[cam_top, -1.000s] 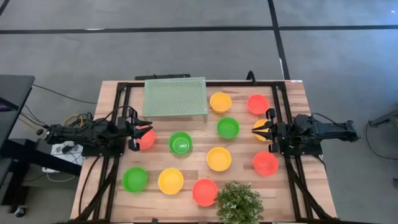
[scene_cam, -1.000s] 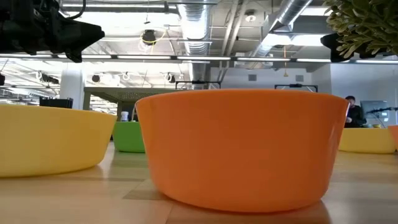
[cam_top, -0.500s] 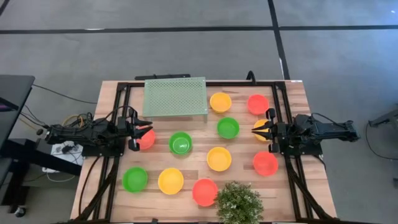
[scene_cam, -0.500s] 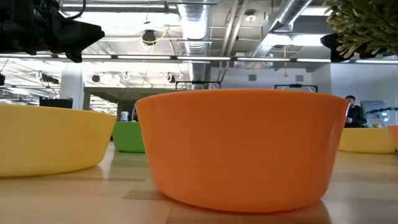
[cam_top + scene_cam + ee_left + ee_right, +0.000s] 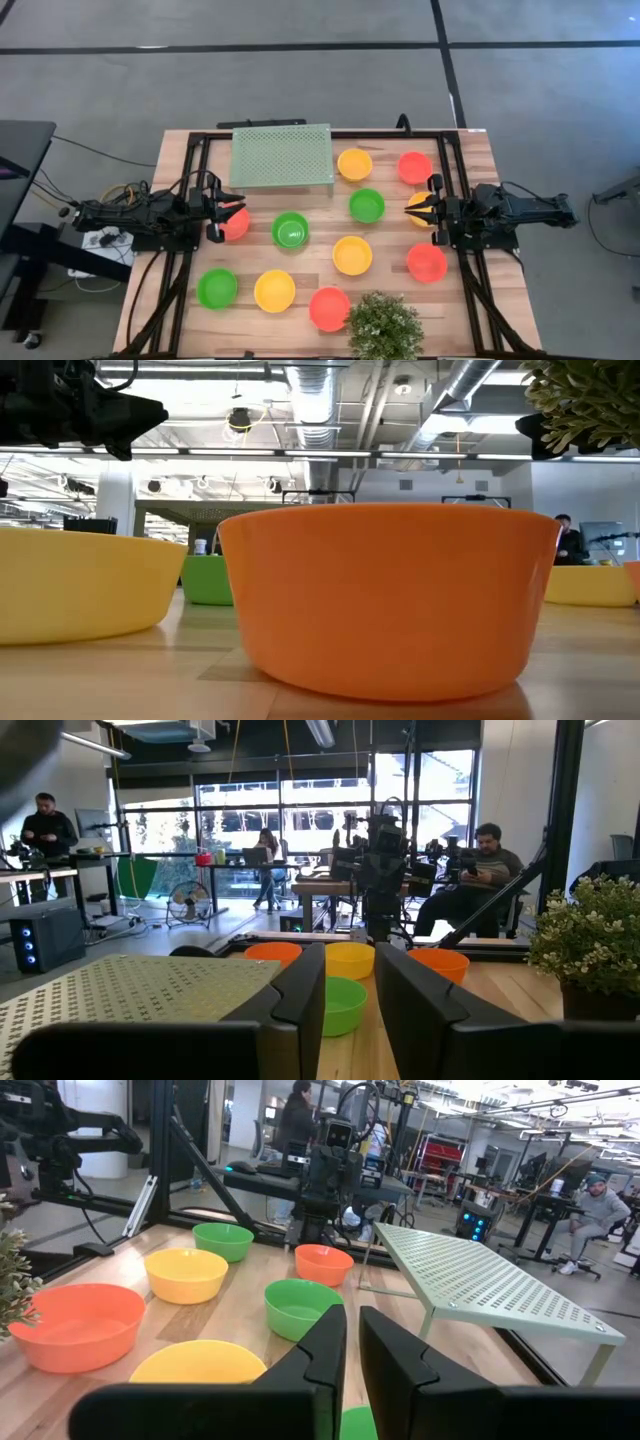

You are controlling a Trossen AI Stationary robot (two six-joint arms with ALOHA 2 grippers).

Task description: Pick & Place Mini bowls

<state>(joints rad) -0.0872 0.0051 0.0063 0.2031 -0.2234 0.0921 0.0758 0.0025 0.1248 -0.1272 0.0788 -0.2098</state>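
Several mini bowls in green, yellow and red-orange stand upright on their bases on the wooden table [image 5: 470,300]. My left gripper [image 5: 222,219] hovers at the table's left side, over a red bowl [image 5: 237,226]. In its wrist view its fingers stand apart, and a green bowl [image 5: 341,1003] shows through the gap. My right gripper [image 5: 428,210] hovers at the right side, over a yellow bowl [image 5: 419,204]. A narrow gap shows between its fingers [image 5: 352,1342]. In the low view a red-orange bowl [image 5: 390,600] fills the foreground.
A pale green perforated stand [image 5: 281,156] stands at the far edge, and a bushy potted plant [image 5: 384,326] at the near edge. A black frame [image 5: 455,170] runs along both sides of the table. People sit and stand in the room beyond.
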